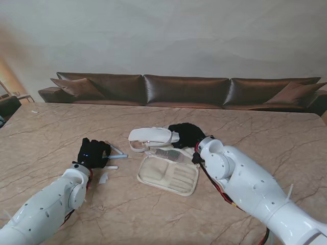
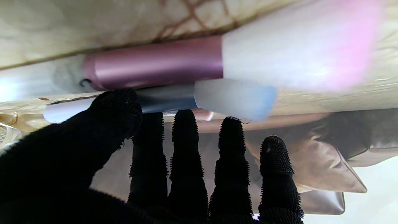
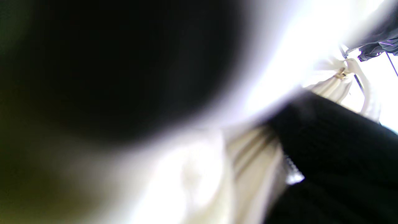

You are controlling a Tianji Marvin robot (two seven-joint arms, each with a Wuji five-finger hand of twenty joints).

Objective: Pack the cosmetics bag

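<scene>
Black fingers (image 2: 185, 149) of the left hand (image 1: 92, 152) fill the near part of its wrist view, spread apart and holding nothing, the thumb tip touching or just short of a slim blue brush (image 2: 174, 99). That brush lies flat on the bench (image 1: 61, 127), its long axis running across the fingertips rather than along them, so I judge a pinch needs the thumb on one side and the fingers on the other. A thicker pink brush (image 2: 155, 63) lies parallel on my side of it, with a clear gap between them, and could be nudged.

From the stand view the blue brush pokes out to the right of the left hand, toward the bag (image 1: 168, 175). The bag lies open and flat between the two arms, cream inside; its elastic slots look unfilled, though small items would be hard to make out. A white pouch-like piece (image 1: 150, 136) sits at its far edge.

At that far edge rests the right hand (image 1: 186, 133), pressing on or gripping the bag; its wrist view is too blurred to tell which. The left hand is much nearer the brushes.
</scene>
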